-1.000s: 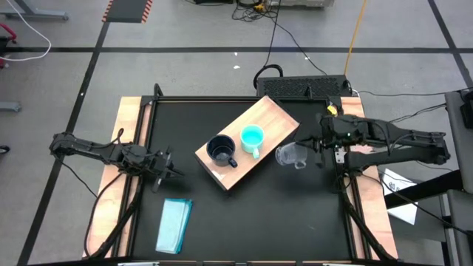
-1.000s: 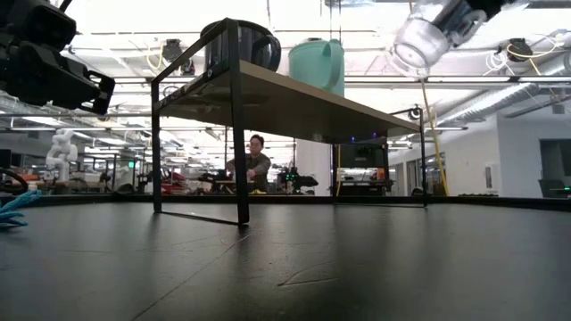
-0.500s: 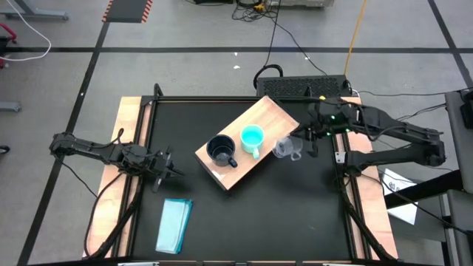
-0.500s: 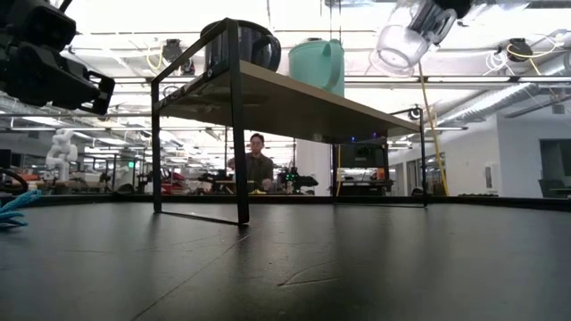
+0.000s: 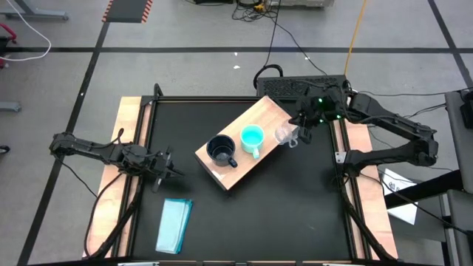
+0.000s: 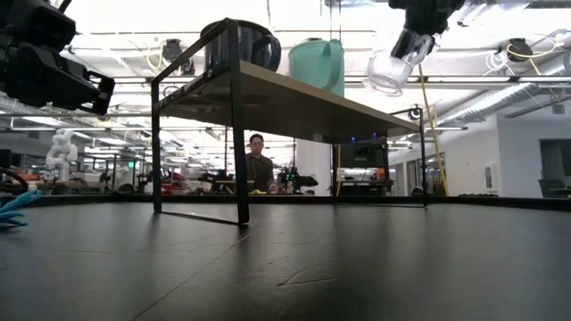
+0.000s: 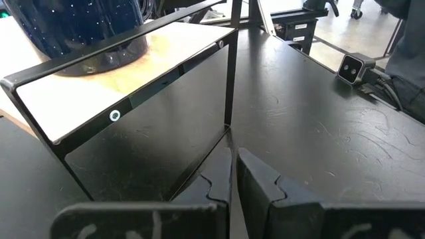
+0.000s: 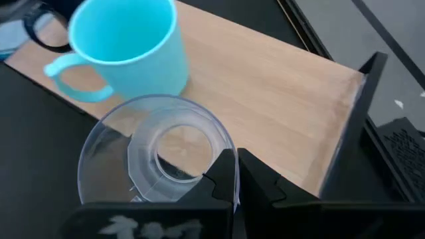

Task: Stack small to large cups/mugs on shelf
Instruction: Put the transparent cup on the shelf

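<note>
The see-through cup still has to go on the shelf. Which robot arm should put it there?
The right. Its gripper already holds the clear cup in the air at the shelf's edge, beside the turquoise mug. The left gripper waits far off.

The small clear cup (image 5: 286, 134) has been carried by the right hand (image 5: 298, 131) from beside the shelf (image 5: 267, 117) to over its edge, closer to the turquoise mug (image 5: 252, 140).

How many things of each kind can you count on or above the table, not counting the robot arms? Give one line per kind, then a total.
Mugs on the shelf: 2, navy mug and turquoise mug
Clear cups held in the right hand: 1, clear cup
Shelves: 1, wooden shelf
Pale teal cloths: 1, folded cloth
Total: 5
</note>
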